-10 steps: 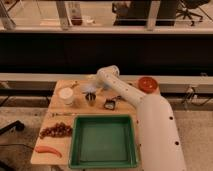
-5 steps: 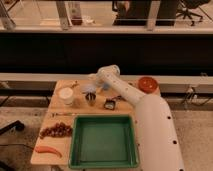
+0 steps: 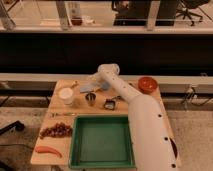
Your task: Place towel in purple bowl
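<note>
Gripper is hovering just behind metal cup, open or closed unclear. Should be centring on towel, right-behind cup.

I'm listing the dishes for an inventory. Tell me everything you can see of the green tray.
The green tray is square, shallow and plastic-looking, with a raised rim and a flat floor. It lies level at the near edge of the wooden table, its right side partly hidden behind the robot's white arm. The gripper is beyond it, by the metal cup.
</note>
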`<state>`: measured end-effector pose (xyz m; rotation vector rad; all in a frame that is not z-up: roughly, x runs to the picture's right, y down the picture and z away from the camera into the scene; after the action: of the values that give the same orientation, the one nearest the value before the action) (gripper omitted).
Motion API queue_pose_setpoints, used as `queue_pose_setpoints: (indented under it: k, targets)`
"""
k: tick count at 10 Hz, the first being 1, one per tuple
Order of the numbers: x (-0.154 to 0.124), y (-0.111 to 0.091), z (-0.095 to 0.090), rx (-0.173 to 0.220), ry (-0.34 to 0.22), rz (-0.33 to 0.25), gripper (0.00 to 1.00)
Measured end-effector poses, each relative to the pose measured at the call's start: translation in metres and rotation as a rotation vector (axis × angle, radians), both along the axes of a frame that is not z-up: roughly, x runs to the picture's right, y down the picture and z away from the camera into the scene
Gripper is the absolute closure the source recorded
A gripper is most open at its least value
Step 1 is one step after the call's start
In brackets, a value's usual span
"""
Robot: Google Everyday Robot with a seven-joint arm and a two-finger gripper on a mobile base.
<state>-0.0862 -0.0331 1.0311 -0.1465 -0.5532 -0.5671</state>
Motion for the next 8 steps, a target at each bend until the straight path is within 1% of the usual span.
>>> queue_pose_setpoints:
  k: [1, 3, 5, 6, 7, 8]
  targets:
    - [0.002, 0.003, -0.002, -0.007, 0.004, -0.007, 0.53]
    - [0.0, 0.004, -0.001, -0.014, 0.001, -0.006, 0.73]
    - [0.003, 0.016, 0.007, -0.087, 0.003, -0.043, 0.93]
    - [-0.001, 0.02, 0.011, -0.099, -0.002, -0.051, 0.99]
    - [0.001, 0.021, 0.012, -0.101, -0.002, -0.049, 1.0]
    - [0.004, 0.02, 0.008, -0.1, 0.0, -0.05, 1.0]
